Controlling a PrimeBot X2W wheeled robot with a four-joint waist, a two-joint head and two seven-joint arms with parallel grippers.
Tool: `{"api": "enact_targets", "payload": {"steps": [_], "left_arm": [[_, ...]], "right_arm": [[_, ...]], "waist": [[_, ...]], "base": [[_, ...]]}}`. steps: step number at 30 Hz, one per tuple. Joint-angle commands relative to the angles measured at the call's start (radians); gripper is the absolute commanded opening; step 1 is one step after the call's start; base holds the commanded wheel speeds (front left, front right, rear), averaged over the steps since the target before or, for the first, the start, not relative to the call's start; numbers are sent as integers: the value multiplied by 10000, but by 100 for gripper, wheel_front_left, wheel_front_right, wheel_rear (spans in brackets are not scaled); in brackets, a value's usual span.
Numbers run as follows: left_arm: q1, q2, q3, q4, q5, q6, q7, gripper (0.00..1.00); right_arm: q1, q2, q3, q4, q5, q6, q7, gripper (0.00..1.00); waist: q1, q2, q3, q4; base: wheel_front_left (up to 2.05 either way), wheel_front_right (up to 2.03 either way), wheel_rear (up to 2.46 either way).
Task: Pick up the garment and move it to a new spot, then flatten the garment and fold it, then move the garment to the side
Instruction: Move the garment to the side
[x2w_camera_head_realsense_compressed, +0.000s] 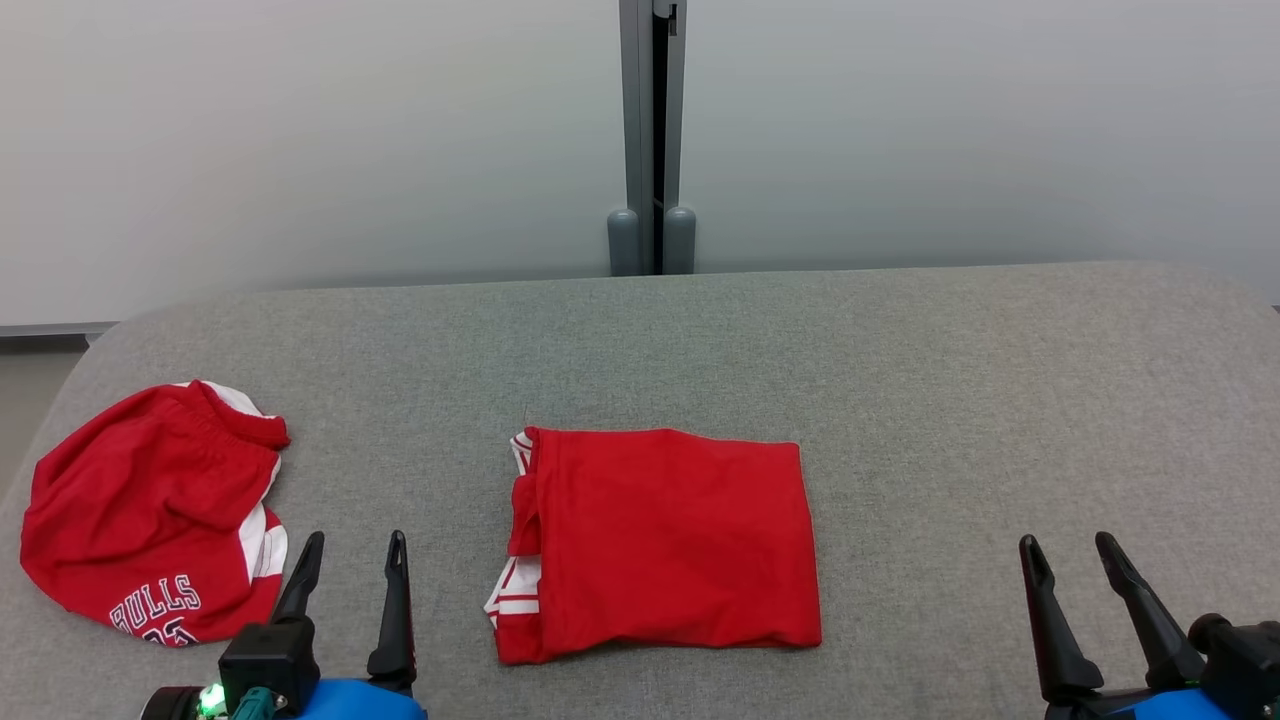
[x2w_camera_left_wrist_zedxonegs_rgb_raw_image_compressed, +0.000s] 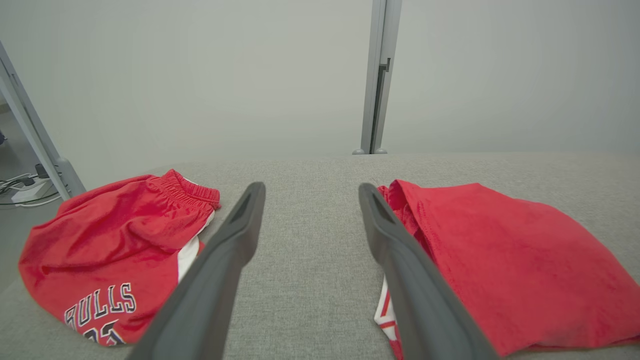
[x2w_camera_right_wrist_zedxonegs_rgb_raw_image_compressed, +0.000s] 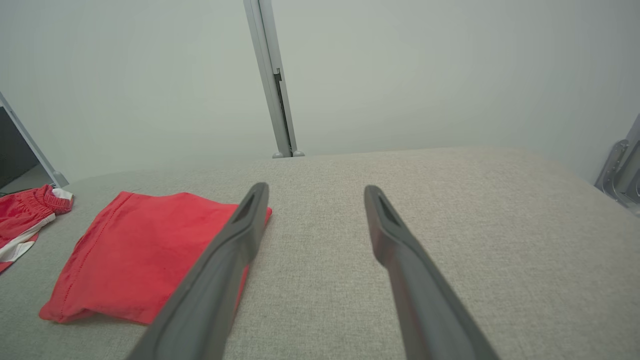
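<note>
Lying folded on the grey table (x2w_camera_head_realsense_compressed: 900, 360), the red garment (x2w_camera_head_realsense_compressed: 665, 545) is sitting just right of the left gripper's (x2w_camera_head_realsense_compressed: 356, 545) fingers and well left of the right gripper (x2w_camera_head_realsense_compressed: 1068, 545). Both grippers are hovering with fingers spread, gripping nothing. Red Bulls shorts (x2w_camera_head_realsense_compressed: 150, 510) are lying just left of the left fingers.

Head view steep from above, wrist views low, forward, sharing folded garment (x2w_camera_head_realsense_compressed: 660, 545)

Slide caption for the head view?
Folded red fabric garment centred on grey cloth surface, crumpled red Bulls shorts at left; left claw and right claw open.
</note>
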Motion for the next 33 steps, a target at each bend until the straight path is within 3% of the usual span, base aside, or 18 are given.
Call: {"api": "enact_targets", "payload": {"steps": [1,12,18,26,33], "left_arm": [[71,66,0,30,-45,-35,-10,100],[-201,113,-144,13,54,-13,-153,100],[-900,53,-154,-290,195,-61,-430,100],[-2077,-324,-298,-341,382,-277,-814,100],[-2646,-600,-374,-154,571,-445,-950,100]], "right_arm": [[165,29,-37,-59,8,5,9,100],[128,43,-146,-127,-54,5,74,100],[-608,-125,-234,11,-90,5,237,100],[-2171,-464,581,1733,175,5,259,100],[-3323,-563,1418,3870,616,5,286,100]], "waist": [[0,0,-2,2],[0,0,115,130],[0,0,1176,620],[0,0,2704,1488],[0,0,3161,1903]], "base": [[0,0,0],[0,0,0],[0,0,0],[0,0,0],[0,0,0]]}}
